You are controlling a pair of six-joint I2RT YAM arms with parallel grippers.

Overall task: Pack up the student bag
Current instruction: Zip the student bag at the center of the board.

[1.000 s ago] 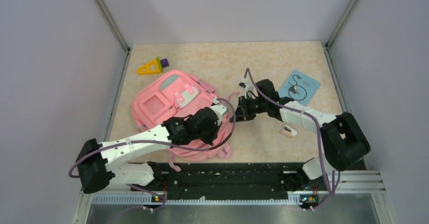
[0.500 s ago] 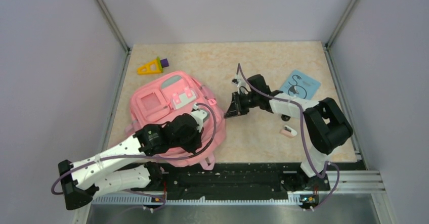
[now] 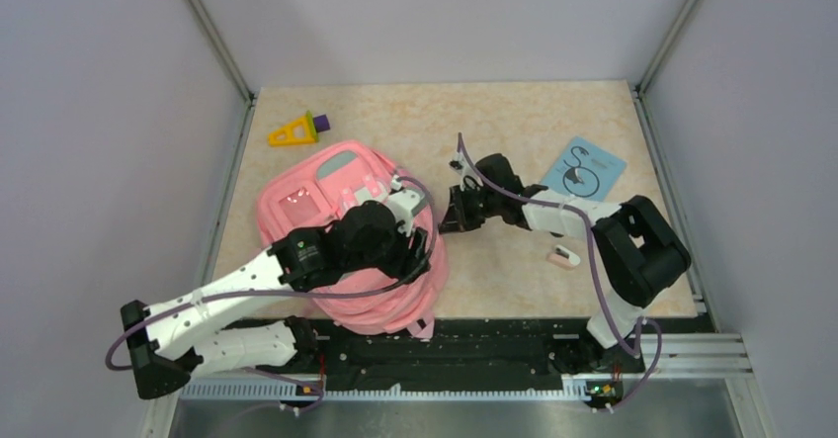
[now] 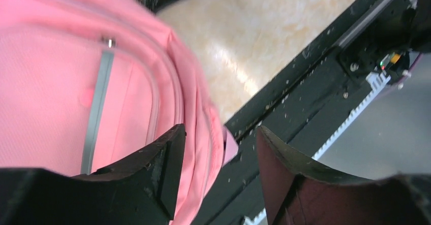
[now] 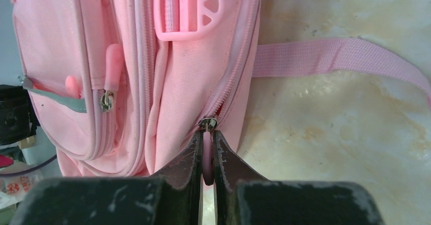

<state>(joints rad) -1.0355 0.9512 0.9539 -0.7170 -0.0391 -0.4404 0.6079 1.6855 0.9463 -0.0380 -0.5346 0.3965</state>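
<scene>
The bag [image 3: 296, 206] lies on the left half of the table [image 3: 514, 122], its near end reaching the black rail [image 3: 494, 339]. Only the top view shows the yellow toy [image 3: 293, 131] beyond it, the blue card [image 3: 583, 168] at far right, and a small pink piece [image 3: 564, 256] by the right arm; from there neither grip can be read.

The right wrist view settles one: the right gripper [image 5: 207, 150] has its fingers pressed together on the pink zipper pull [image 5: 207, 159], just below the slider of the bag's side zipper; a buckle [image 5: 188, 9] sits higher on the bag, and a strap [image 5: 345, 57] trails over the table to the right.

The left wrist view settles the other: the left gripper [image 4: 219, 136] has its fingers spread with nothing between them; the bag's edge lies under one, the rail under the other.

A second ago the bag lay flatter and farther from the rail; now it is bunched up and drawn nearer. The left fingers, closed then, have parted, and the right gripper has shifted slightly left.
</scene>
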